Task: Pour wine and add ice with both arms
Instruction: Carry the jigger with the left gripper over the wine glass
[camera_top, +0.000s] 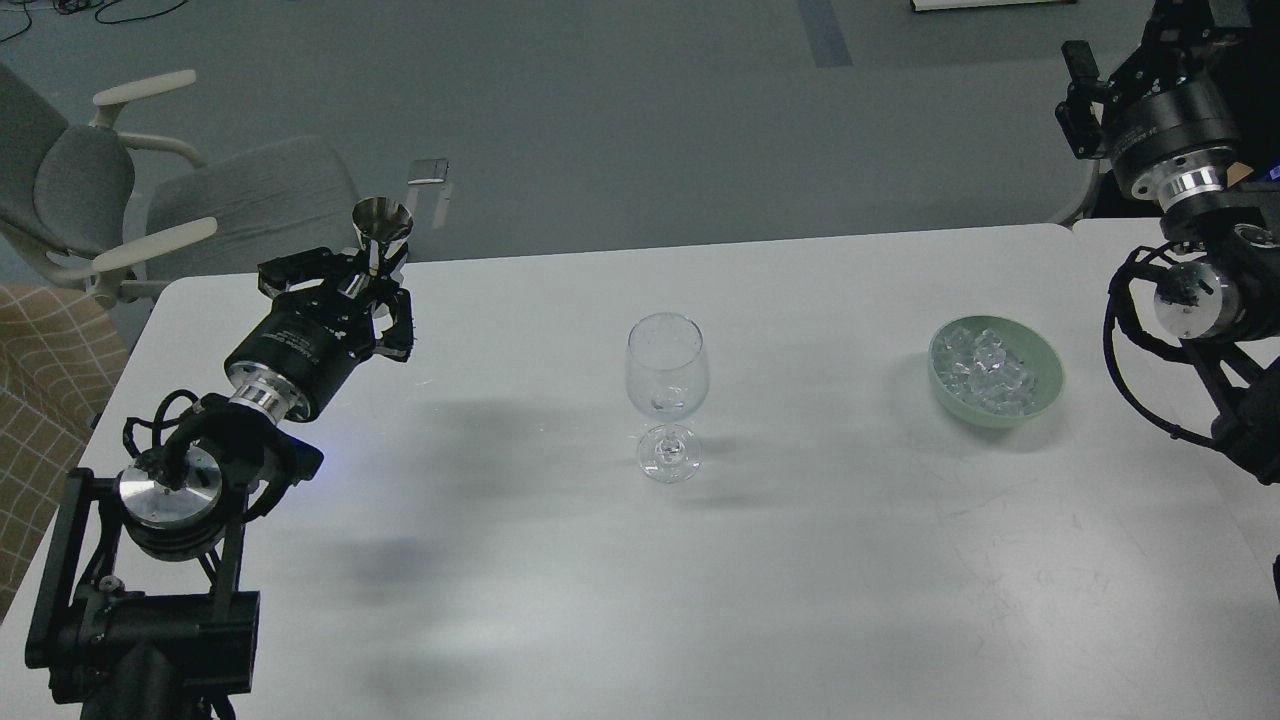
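Observation:
My left gripper (368, 272) is shut on the stem of a small steel measuring cup (381, 222) and holds it upright, well above the far left of the white table (820, 580). The wine does not show; I cannot see liquid in the cup. An upright clear wine glass (667, 375) stands at the table's middle, to the right of the cup. A pale green bowl (1046, 386) holding the ice (985, 372), several clear cubes, sits at the right. My right gripper (1080, 95) is raised at the top right, beyond the bowl; its fingers are open.
A grey office chair (230, 205) stands behind the table's far left corner. A checked tan seat (40, 370) is at the left edge. A second table top (1120, 240) adjoins at the far right.

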